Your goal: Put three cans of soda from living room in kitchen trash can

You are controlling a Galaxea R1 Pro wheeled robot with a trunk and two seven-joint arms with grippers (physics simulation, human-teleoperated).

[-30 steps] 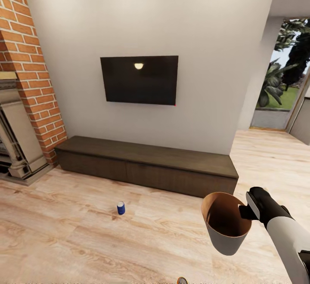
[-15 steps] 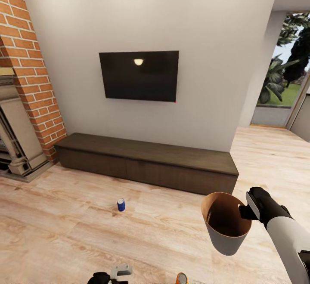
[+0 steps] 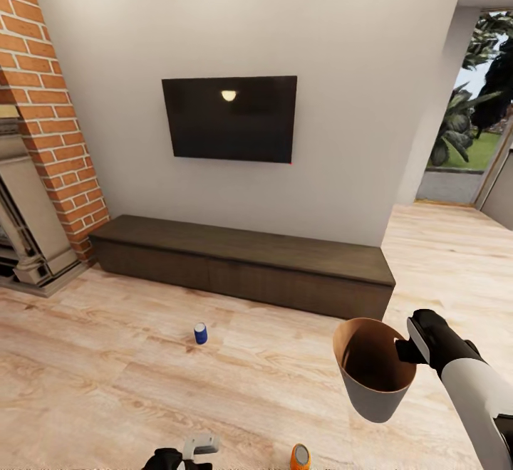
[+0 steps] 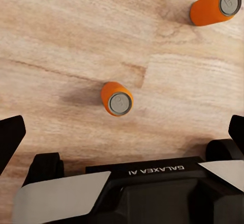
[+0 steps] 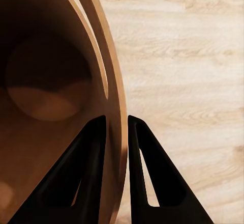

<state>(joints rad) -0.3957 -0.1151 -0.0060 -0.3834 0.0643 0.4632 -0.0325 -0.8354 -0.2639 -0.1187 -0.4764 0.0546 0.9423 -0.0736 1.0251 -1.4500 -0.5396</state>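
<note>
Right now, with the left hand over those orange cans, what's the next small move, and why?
Probably lower the left gripper straight down onto the nearer orange can. It stands upright on the wood floor, centered between the wide-open fingers, while the right gripper pinches the trash can rim, its inside looking empty.

Pale matt wood-grain floor (image 3: 142,384), rough red brick column (image 3: 50,100), dark matt wood cabinet (image 3: 242,270), glossy black TV (image 3: 229,119).

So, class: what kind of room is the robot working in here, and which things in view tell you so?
Most likely a living room: a black wall TV hangs above a long low dark-wood cabinet, with a brick column at one side and a light wood floor.
</note>
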